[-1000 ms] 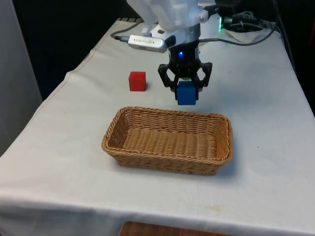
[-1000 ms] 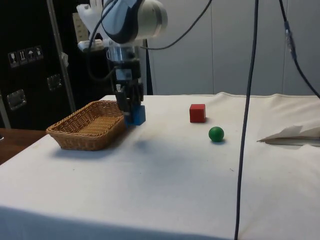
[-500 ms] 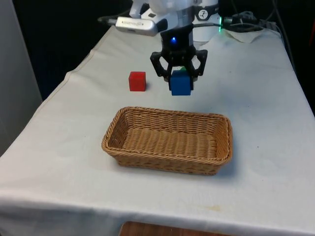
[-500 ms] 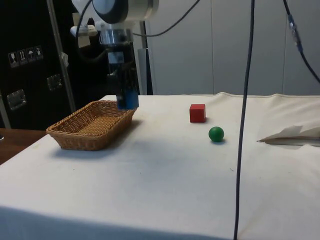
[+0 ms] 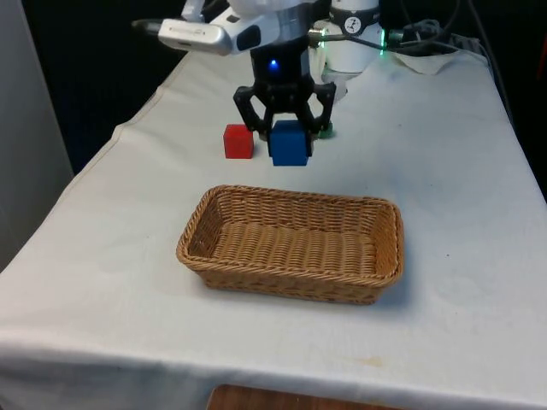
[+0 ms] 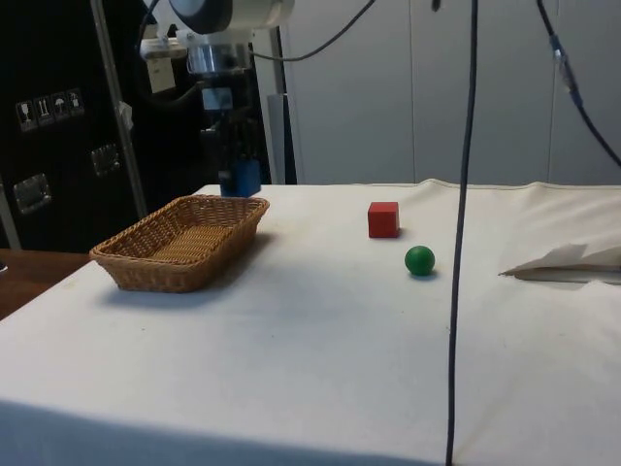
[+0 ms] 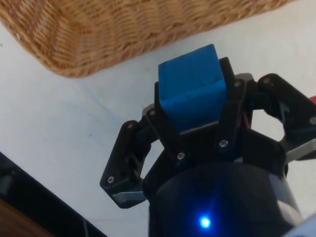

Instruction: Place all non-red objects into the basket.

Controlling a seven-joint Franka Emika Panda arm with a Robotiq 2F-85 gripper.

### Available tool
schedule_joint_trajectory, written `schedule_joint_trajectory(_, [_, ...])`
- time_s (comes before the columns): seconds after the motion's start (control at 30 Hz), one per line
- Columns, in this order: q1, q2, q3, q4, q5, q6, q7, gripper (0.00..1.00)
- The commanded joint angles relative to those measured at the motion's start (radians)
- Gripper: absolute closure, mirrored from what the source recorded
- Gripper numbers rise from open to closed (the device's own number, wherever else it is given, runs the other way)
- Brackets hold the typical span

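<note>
my claw point(image 5: 289, 139) is clamped on the blue cube point(image 5: 289, 143), one finger on each side, and i hold it in the air above the white cloth point(image 5: 461, 213), off the table. the wicker basket point(image 5: 291, 243) sits nearer the front camera than my load, with nothing inside it. in the wrist view the cube point(image 7: 191, 88) hangs over bare cloth just outside the basket's rim point(image 7: 98, 44). the red cube point(image 5: 238, 141) rests on the cloth just to the front view's left of my claw. the green ball point(image 6: 419, 259) lies near the red cube point(image 6: 382, 219), well apart from the basket point(image 6: 179, 241). a cable point(image 6: 464, 223) hangs down across the side view.
</note>
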Motion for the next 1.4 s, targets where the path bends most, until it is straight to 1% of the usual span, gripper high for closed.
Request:
schedule_joint_trajectory(0.0, [-0.014, 0.016, 0.007, 0.025, 0.011, -0.019, -0.008, 0.98])
schedule_joint_trajectory(0.13, [-0.023, 0.060, -0.001, 0.077, 0.045, -0.030, -0.028, 0.98])
schedule_joint_trajectory(0.17, [-0.028, 0.085, -0.005, 0.103, 0.063, -0.035, -0.038, 0.98])
schedule_joint_trajectory(0.2, [-0.014, 0.067, -0.014, 0.078, 0.053, -0.020, -0.034, 0.98])
schedule_joint_trajectory(0.23, [-0.030, 0.097, -0.006, 0.115, 0.071, -0.037, -0.043, 0.98])
schedule_joint_trajectory(0.37, [-0.039, 0.144, -0.012, 0.161, 0.106, -0.037, -0.061, 0.98])
schedule_joint_trajectory(0.4, [-0.044, 0.165, -0.016, 0.181, 0.122, -0.037, -0.071, 0.98])
schedule_joint_trajectory(0.43, [-0.046, 0.174, -0.019, 0.189, 0.130, -0.037, -0.077, 0.98])
schedule_joint_trajectory(0.47, [-0.033, 0.166, -0.026, 0.173, 0.126, -0.022, -0.072, 0.98])
schedule_joint_trajectory(0.5, [-0.048, 0.183, -0.022, 0.198, 0.138, -0.036, -0.083, 0.98])
schedule_joint_trajectory(0.67, [-0.054, 0.227, -0.034, 0.231, 0.181, -0.030, -0.113, 0.98])
schedule_joint_trajectory(0.7, [-0.057, 0.245, -0.036, 0.241, 0.196, -0.022, -0.122, 0.98])
schedule_joint_trajectory(0.73, [-0.058, 0.253, -0.037, 0.245, 0.203, -0.019, -0.127, 0.98])
schedule_joint_trajectory(0.77, [-0.049, 0.246, -0.044, 0.235, 0.199, -0.019, -0.125, 0.98])
schedule_joint_trajectory(0.8, [-0.059, 0.261, -0.038, 0.249, 0.209, -0.017, -0.131, 0.98])
schedule_joint_trajectory(0.87, [-0.062, 0.287, -0.039, 0.262, 0.230, -0.003, -0.143, 0.98])
schedule_joint_trajectory(0.97, [-0.063, 0.313, -0.041, 0.272, 0.252, 0.012, -0.155, 0.98])
schedule_joint_trajectory(1.0, [-0.056, 0.309, -0.048, 0.266, 0.249, 0.008, -0.153, 0.98])
schedule_joint_trajectory(1.03, [-0.063, 0.321, -0.041, 0.274, 0.257, 0.017, -0.159, 0.98])
schedule_joint_trajectory(1.17, [-0.064, 0.354, -0.042, 0.290, 0.281, 0.038, -0.170, 0.98])
schedule_joint_trajectory(1.27, [-0.065, 0.367, -0.047, 0.302, 0.292, 0.036, -0.167, 0.98])
schedule_joint_trajectory(1.3, [-0.059, 0.362, -0.051, 0.294, 0.288, 0.040, -0.167, 0.96])
schedule_joint_trajectory(1.33, [-0.065, 0.368, -0.047, 0.303, 0.293, 0.036, -0.166, 0.96])
schedule_joint_trajectory(1.37, [-0.066, 0.368, -0.047, 0.304, 0.294, 0.037, -0.165, 0.91])
